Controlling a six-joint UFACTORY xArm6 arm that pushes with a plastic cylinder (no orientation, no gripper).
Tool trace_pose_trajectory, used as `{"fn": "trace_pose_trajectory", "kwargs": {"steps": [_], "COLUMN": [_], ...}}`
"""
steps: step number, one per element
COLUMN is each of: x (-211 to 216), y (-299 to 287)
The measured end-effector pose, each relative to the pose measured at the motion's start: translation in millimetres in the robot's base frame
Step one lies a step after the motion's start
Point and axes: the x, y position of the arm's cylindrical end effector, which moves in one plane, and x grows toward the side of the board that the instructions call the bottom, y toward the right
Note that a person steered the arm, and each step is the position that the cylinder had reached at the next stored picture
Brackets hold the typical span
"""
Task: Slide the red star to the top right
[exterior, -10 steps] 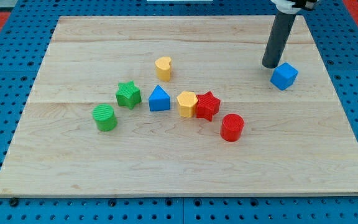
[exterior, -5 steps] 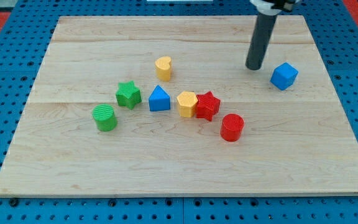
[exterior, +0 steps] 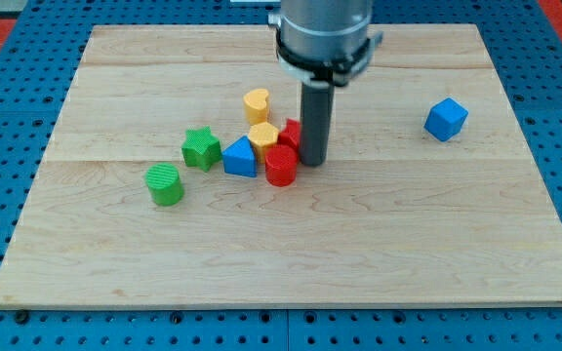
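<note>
The red star (exterior: pixel 291 133) lies near the board's middle, partly hidden behind my rod. My tip (exterior: pixel 312 160) rests on the board right against the star's right side. A red cylinder (exterior: pixel 281 167) sits just left of the tip, below the star. A yellow block (exterior: pixel 262 137) touches the star's left side. A blue triangular block (exterior: pixel 241 157) sits left of the red cylinder.
A yellow heart-like block (exterior: pixel 256 104) lies above the cluster. A green star (exterior: pixel 201 148) and a green cylinder (exterior: pixel 165 184) lie to the left. A blue cube (exterior: pixel 446 119) stands alone at the right. The wooden board (exterior: pixel 408 253) rests on a blue pegboard.
My rod moved from the upper right, near the blue cube, down-left to the cluster. The red star, yellow block, red cylinder and blue triangle shifted left and bunched together.
</note>
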Motion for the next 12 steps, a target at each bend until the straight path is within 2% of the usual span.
{"fn": "trace_pose_trajectory", "kwargs": {"steps": [1, 2, 3, 4, 5, 6, 7, 8, 9, 11, 12], "x": [-24.4, -19.9, -77.3, -121.6, -97.7, -136.1, -161.3, -159.9, -132.9, -156.5, -158.6], "y": [-0.8, -40.5, -81.5, -58.2, -98.3, -107.6, -83.9, -15.0, -47.5, 67.9, 106.1]}}
